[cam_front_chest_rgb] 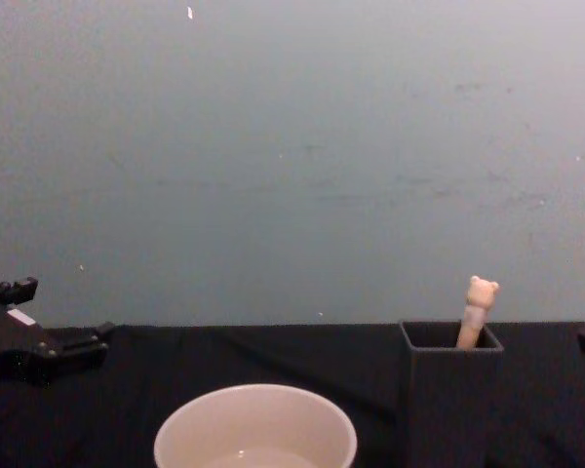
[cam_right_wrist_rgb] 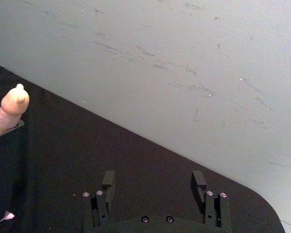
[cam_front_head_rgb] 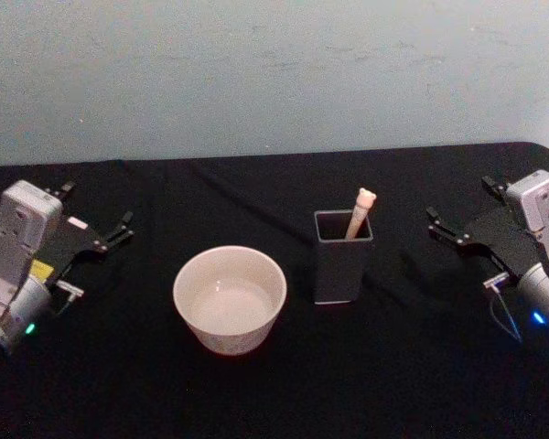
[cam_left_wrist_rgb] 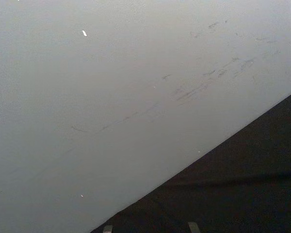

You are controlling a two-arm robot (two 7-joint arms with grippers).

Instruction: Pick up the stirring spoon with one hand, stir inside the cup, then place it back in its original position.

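Reaching for the spoon: nothing is gripped yet. The right gripper (cam_front_head_rgb: 462, 203) hangs at the table's right side with its fingers spread apart and empty. It sits closer to the holder than the left one does, so it seems the natural arm for the job.
Grasp advice: come in over the bear head and close on the beige handle just below it. Lift along the handle's lean so the hidden bowl does not catch the thin wall and tip the holder.
Left gripper (cam_front_head_rgb: 93, 210): parked at the table's left side, fingers spread, holding nothing.
Cup (cam_front_head_rgb: 229, 340): nearest the robot, left of centre on the black tablecloth (cam_front_head_rgb: 421, 366), upright. The inside is pale — I cannot tell whether that is liquid or just the bare bottom.
Holder (cam_front_head_rgb: 337, 270): just right of the cup and a little farther back, apart from it, standing upright.
Stirring spoon (cam_front_head_rgb: 360, 212): inside the holder, leaning toward its back right corner — only the handle top and bear head clear the rim.
Wall (cam_front_head_rgb: 274, 73): plain and pale, behind the table's far edge.
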